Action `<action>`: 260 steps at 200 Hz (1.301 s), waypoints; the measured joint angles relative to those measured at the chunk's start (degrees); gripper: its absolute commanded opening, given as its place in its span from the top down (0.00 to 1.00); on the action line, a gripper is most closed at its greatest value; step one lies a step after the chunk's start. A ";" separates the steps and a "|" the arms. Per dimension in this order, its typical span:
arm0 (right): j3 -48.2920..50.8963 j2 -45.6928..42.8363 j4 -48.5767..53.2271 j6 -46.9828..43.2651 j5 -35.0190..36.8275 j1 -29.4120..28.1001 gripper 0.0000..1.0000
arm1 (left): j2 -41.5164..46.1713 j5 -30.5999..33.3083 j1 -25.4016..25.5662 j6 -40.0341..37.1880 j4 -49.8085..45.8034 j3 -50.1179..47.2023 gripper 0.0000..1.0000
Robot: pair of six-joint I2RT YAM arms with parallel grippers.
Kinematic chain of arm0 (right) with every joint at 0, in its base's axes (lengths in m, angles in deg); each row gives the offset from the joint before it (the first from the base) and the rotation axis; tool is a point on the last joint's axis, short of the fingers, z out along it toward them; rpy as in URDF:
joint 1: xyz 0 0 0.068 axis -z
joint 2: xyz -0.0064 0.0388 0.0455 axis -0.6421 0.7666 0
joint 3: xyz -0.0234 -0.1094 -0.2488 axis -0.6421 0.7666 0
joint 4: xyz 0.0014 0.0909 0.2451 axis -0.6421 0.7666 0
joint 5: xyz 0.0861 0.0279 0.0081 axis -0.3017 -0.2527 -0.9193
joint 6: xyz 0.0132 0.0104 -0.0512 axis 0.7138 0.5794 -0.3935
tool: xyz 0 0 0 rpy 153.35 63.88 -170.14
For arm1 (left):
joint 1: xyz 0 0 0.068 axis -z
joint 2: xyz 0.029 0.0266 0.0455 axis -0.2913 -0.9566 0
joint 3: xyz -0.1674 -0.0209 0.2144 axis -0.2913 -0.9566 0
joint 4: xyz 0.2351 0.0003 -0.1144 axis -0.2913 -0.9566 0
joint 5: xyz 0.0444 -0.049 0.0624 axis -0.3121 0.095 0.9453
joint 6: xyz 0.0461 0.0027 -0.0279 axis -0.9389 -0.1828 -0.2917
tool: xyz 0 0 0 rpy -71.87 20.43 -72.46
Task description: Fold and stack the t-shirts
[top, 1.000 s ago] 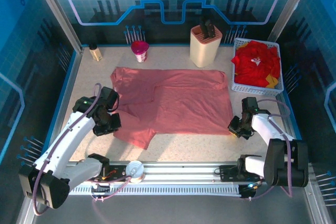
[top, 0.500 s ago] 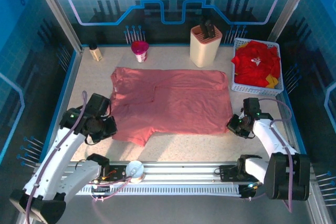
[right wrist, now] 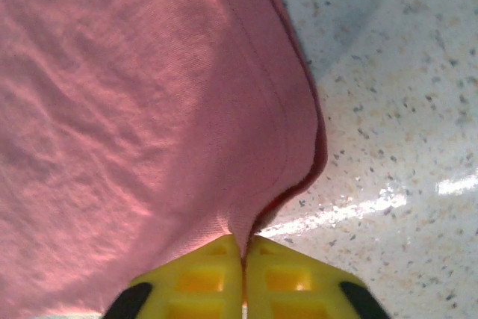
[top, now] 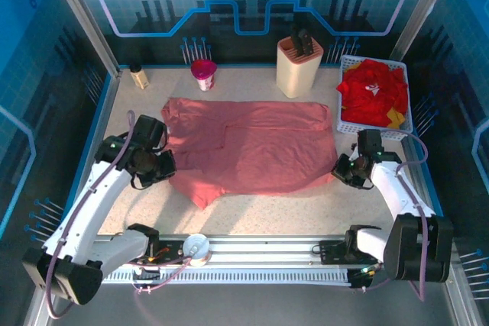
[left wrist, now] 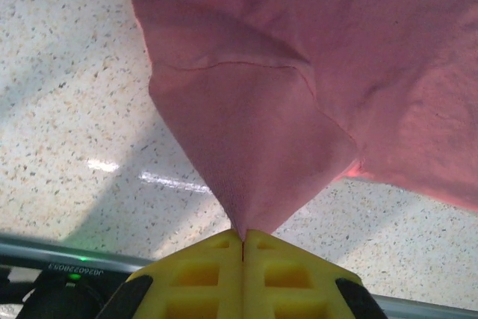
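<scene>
Speckled tabletop (top: 306, 211) carries the pink tee (top: 252, 150), spread flat at centre; red tees (top: 370, 89) fill the basket (top: 374, 130). Left jaws pinch the pink tee's near-left edge and right jaws its near-right hem corner, both only at the tips. Either hold could slip, or uneven pulling could skew the fold.

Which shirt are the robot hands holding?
Look at the speckled table. In its middle lies the pink shirt, pinched by the left gripper and right gripper. It is pale and spread out; the red shirts sit bunched in the white basket.
</scene>
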 measured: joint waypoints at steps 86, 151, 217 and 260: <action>-0.33 2.73 -0.87 -0.15 -2.75 0.50 1.00 | -3.13 0.00 -2.73 -3.89 1.79 1.40 1.00; -6.78 8.46 -1.99 -0.07 -4.35 2.60 1.00 | -8.72 -1.14 -7.02 -6.62 4.83 9.03 1.00; -13.73 17.33 -4.66 1.03 -5.81 4.13 1.00 | -17.57 -1.97 -11.39 -8.57 8.35 15.13 1.00; -17.99 22.56 -7.04 1.46 -6.71 4.26 1.00 | -22.93 -1.97 -12.26 -9.88 9.75 20.28 1.00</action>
